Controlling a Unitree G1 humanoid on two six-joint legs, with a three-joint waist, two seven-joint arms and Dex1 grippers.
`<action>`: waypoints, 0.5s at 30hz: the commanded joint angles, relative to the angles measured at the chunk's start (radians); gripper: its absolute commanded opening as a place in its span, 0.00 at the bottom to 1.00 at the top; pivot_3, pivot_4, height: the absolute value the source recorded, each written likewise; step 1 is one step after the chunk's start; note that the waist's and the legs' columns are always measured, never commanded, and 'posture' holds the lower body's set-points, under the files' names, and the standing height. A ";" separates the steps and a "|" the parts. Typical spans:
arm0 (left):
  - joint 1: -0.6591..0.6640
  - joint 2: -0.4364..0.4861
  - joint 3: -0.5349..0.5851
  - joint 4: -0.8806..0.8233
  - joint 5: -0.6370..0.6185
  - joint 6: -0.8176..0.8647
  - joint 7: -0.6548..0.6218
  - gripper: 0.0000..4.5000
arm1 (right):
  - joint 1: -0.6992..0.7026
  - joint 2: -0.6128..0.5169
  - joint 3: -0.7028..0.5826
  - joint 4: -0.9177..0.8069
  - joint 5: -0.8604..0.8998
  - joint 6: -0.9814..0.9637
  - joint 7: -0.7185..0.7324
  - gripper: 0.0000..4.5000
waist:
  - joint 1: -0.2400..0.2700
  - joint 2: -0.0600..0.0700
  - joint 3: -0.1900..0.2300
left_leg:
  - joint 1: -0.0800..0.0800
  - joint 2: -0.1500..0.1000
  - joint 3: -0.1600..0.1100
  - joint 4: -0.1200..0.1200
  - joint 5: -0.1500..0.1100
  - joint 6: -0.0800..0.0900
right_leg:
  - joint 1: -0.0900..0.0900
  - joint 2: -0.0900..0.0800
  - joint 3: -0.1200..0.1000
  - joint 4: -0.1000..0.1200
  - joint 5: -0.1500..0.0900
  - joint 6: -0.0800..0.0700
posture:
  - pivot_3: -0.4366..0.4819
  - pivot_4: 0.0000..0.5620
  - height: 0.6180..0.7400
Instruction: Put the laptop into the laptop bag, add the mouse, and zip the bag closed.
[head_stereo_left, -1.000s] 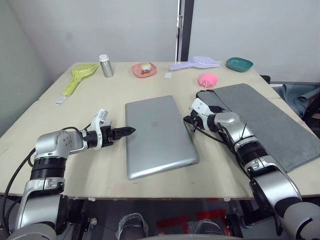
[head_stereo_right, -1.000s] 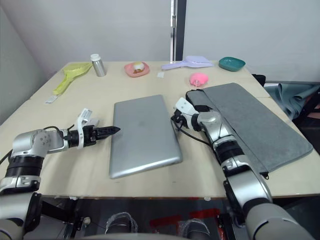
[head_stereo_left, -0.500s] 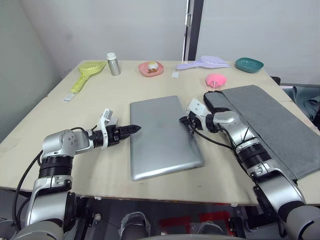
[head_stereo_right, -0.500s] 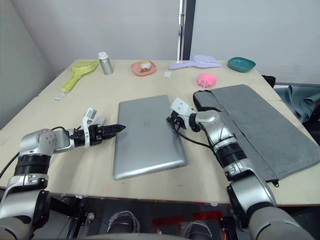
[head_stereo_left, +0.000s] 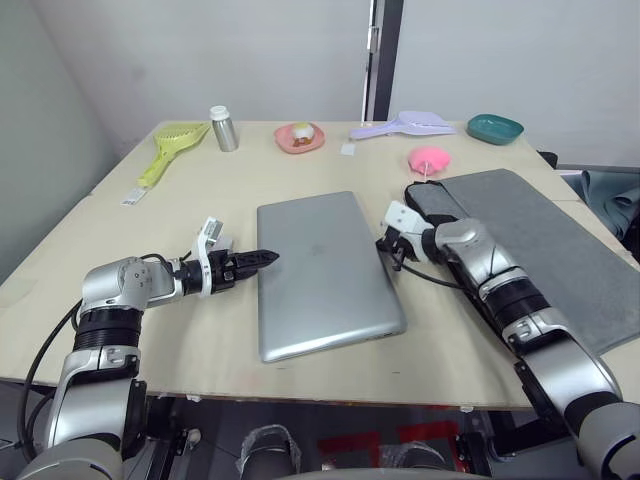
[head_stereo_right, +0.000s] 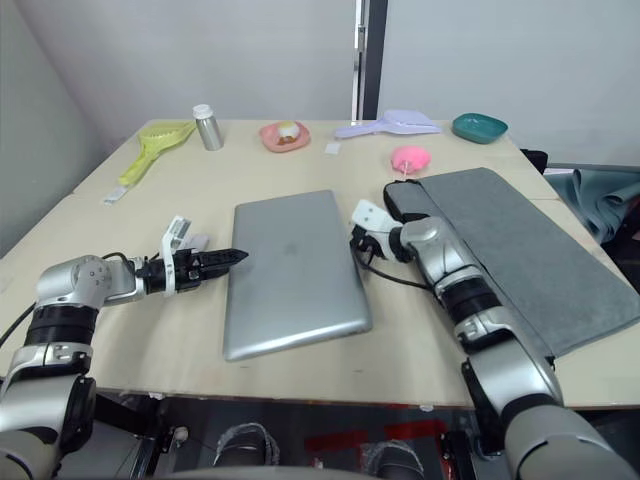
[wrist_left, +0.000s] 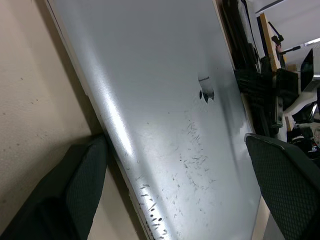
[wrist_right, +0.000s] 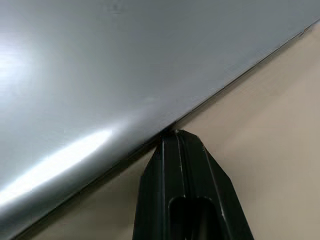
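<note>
From the head camera, a closed silver laptop (head_stereo_left: 325, 272) is lying flat in the middle of a pale wooden table (head_stereo_left: 200, 200). The left gripper (head_stereo_left: 262, 259) is pointing at the laptop's left edge, its tips right at that edge. The right gripper (head_stereo_left: 384, 247) is sitting against the laptop's right edge. A grey laptop bag (head_stereo_left: 545, 245) is lying flat to the right, just beside that arm, with a pink plush toy (head_stereo_left: 427, 158) near its far corner. Along the far side are a yellow scoop (head_stereo_left: 170, 148), a small metal bottle (head_stereo_left: 223, 128), a pink dish (head_stereo_left: 300, 137), a lilac scoop (head_stereo_left: 400, 125) and a teal dish (head_stereo_left: 496, 128). In the left wrist camera, the two black fingers (wrist_left: 82, 187) are spread wide apart, one at the laptop's edge. In the right wrist camera, the black fingers (wrist_right: 185, 192) are pressed together, their tip touching the laptop's edge where it meets the table.
</note>
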 joint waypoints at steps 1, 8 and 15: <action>0.022 -0.019 -0.045 0.020 0.011 0.027 0.008 1.00 | 0.015 0.050 0.037 -0.040 0.005 0.006 0.028 0.00 | -0.001 0.000 0.000 | 0.000 0.000 0.000 0.000 0.000 0.000 | 0.000 0.000 0.000 0.000 0.000 0.000 | 0.48 0.27 1.00; 0.017 -0.028 -0.029 0.020 0.003 0.035 0.005 1.00 | -0.001 0.143 0.016 -0.074 0.054 0.068 0.037 0.00 | -0.017 0.001 -0.002 | 0.003 0.002 0.000 -0.002 0.000 -0.001 | 0.000 0.002 0.000 0.000 0.000 0.000 | 0.48 0.27 1.00; -0.030 -0.057 0.074 0.031 -0.049 0.067 0.010 1.00 | 0.013 0.145 0.001 -0.085 0.035 0.087 0.054 0.00 | -0.029 0.001 -0.001 | 0.001 0.003 0.000 -0.002 0.000 -0.001 | -0.001 0.003 0.000 0.001 0.000 0.000 | 0.48 0.27 1.00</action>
